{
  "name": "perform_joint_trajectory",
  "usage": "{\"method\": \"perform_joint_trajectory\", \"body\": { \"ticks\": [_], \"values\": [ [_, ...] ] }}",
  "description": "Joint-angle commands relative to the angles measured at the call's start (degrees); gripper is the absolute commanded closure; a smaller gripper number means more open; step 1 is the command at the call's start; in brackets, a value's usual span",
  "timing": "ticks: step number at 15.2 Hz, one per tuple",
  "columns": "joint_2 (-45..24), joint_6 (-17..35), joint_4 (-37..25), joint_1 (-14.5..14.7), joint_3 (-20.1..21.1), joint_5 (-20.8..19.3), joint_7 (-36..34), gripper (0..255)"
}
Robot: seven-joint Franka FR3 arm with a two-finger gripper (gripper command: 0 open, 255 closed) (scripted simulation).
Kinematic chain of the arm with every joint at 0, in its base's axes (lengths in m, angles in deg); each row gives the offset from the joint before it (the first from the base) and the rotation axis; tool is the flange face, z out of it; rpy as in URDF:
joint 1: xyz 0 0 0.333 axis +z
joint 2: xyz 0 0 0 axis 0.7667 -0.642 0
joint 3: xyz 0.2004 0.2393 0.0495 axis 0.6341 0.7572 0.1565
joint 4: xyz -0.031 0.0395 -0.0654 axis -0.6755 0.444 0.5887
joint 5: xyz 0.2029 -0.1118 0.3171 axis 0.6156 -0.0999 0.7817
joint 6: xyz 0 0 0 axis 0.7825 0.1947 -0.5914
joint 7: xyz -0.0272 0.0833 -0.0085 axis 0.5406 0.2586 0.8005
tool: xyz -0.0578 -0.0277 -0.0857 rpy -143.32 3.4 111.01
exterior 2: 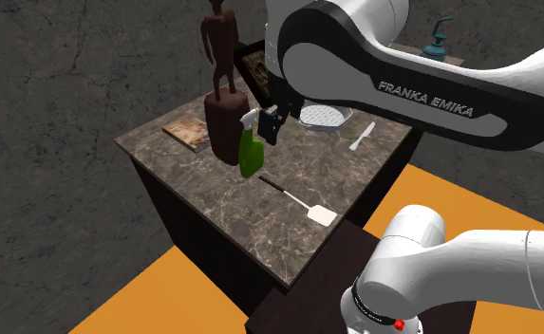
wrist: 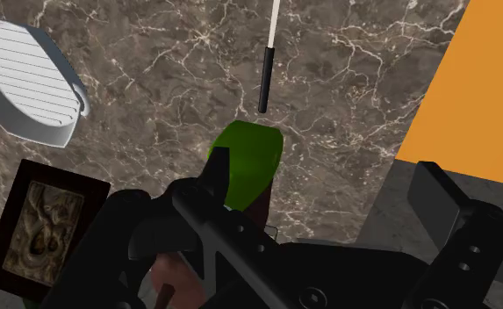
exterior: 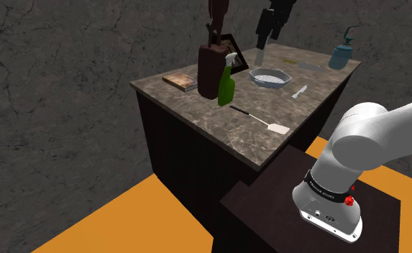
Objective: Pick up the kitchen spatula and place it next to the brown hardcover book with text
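shoulder view: kitchen spatula (exterior: 263, 122) lay flat on marble counter (exterior: 197, 118), at 4 o'clock from green spray bottle (exterior: 227, 85). brown book (exterior: 180, 80) sat at 9 o'clock from dark statue (exterior: 211, 65). gripper (exterior: 261, 52) hung high over counter, fingers apart, holding nothing. risks, as judged: descent could clip bottle, seen just beside one finger in wrist view; thin flat handle could slip from pinch; carry path toward book crossed bottle and statue, so knock-over possible. book partly hidden behind statue base; spatula blade cut off in wrist view; book's text unreadable.
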Motion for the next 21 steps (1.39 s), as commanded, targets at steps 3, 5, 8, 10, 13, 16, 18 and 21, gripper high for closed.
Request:
{"method": "perform_joint_trajectory", "body": {
  "ticks": [3, 5, 8, 10, 13, 16, 18, 21],
  "values": [
    [0.5, 2.9, 3.8, -0.3, -1.4, 0.0, 0.4, 0],
    [0.8, 5.8, 7.4, -0.6, -2.8, -0.1, 0.8, 0],
    [0.7, 10.3, 12.5, -1.2, -4.9, -0.3, 1.4, 0],
    [0.3, 13.4, 15.7, -1.6, -6.3, -0.5, 1.9, 0],
    [-1.0, 18.3, 20.1, -2.4, -8.5, -0.9, 2.7, 0],
    [-3.0, 23.5, 24.1, -3.1, -10.7, -1.2, 3.6, 0],
    [-4.9, 27.2, 26.4, -3.7, -12.2, -1.5, 4.3, 0],
    [-8.6, 33.1, 29.5, -4.3, -14.6, -1.7, 5.4, 0]
  ]
}}
